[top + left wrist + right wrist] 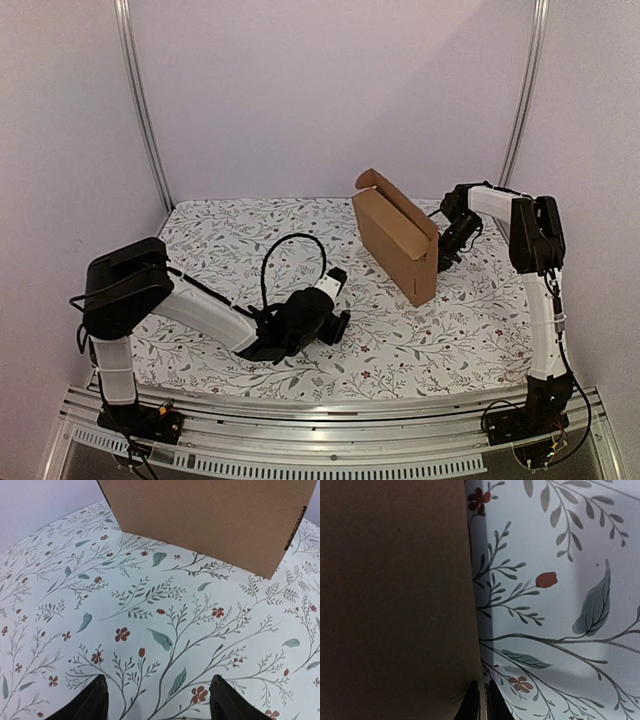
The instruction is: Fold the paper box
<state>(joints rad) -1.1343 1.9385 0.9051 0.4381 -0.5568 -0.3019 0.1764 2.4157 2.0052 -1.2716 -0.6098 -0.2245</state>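
The worktop fills the lower middle of the top view. Its white surface is printed with grey branches, green leaves and small red flowers. Directly on it, in the upper right part, the brown paper box stands with one flap raised at its far end.

1 paper box; 2 grippers: left gripper, right gripper; 1 tablecloth.

Matt brown cardboard paper box, smooth floral tablecloth
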